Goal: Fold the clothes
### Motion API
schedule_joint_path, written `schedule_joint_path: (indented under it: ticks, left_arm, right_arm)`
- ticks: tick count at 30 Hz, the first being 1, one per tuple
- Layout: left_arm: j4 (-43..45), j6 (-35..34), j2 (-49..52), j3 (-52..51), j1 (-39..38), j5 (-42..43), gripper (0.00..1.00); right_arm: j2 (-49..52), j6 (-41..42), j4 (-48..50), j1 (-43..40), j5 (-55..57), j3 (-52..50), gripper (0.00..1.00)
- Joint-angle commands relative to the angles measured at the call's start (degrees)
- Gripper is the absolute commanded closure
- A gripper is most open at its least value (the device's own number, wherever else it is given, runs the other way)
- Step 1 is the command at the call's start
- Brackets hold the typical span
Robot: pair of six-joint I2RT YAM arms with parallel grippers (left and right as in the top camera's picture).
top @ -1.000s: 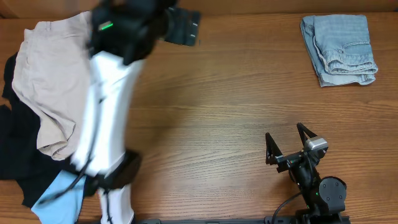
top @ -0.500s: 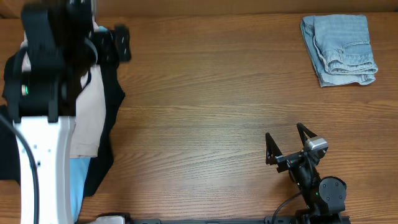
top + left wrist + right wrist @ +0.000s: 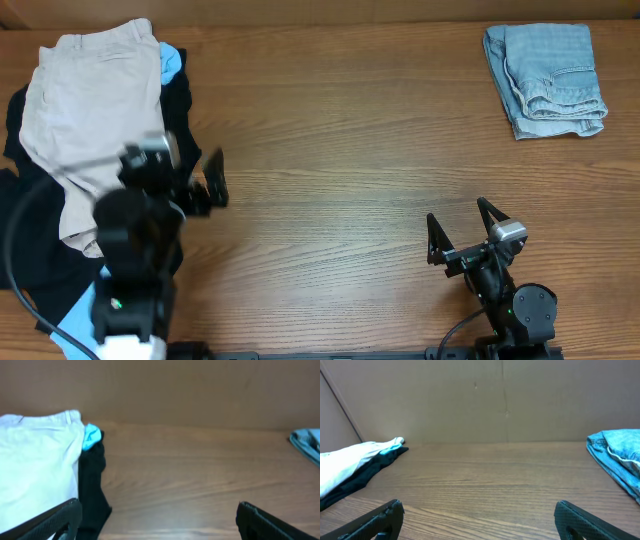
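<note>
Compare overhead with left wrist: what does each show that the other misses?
Only overhead: the right gripper, open, and the whole folded denim shorts. Only left wrist: the face of the brown wall behind the table. Both: the open left gripper, beige shorts over a black garment, a sky-blue garment peeking out, and an edge of the denim.

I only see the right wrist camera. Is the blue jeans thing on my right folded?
Observer: Yes, from above the denim shorts lie folded near the table's far right corner.
Operator: Where's the other arm?
Observer: The left gripper hovers open and empty beside the beige shorts.
Operator: What's under the beige stuff?
Observer: A black garment; a sky-blue garment pokes out nearest us.
</note>
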Motion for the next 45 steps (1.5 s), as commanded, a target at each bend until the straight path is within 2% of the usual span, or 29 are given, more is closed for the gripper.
schedule_joint_path:
  ticks: [1, 5, 9, 18, 20, 23, 45]
  left_arm:
    - [5.9, -2.1, -7.9, -10.4, 0.5, 0.4, 0.00]
    - [11.1, -2.6, -17.0, -20.2, 0.5, 0.4, 0.00]
    - [12.1, -2.7, -26.1, -26.4, 0.6, 0.0, 0.00]
    - [11.8, -3.0, -39.3, -33.2, 1.7, -0.3, 0.00]
    - [8.7, -3.0, -41.4, -33.2, 2.3, -0.2, 0.00]
    - [4.7, -3.0, -41.7, -33.2, 3.3, -0.2, 0.00]
    - [5.1, -3.0, -41.6, -33.2, 3.3, -0.4, 0.00]
  right_arm:
    - [-0.5, 0.2, 0.3, -0.1, 0.3, -0.6, 0.00]
    - [-0.5, 0.2, 0.3, -0.1, 0.3, -0.6, 0.00]
    - [-0.5, 0.2, 0.3, -0.1, 0.3, -0.6, 0.00]
    - [-0.5, 0.2, 0.3, -0.1, 0.3, -0.6, 0.00]
    - [-0.5, 0.2, 0.3, -0.1, 0.3, -0.6, 0.00]
    - [-0.5, 0.2, 0.3, -0.1, 0.3, -0.6, 0.00]
    - [-0.5, 0.2, 0.3, -0.1, 0.3, -0.6, 0.00]
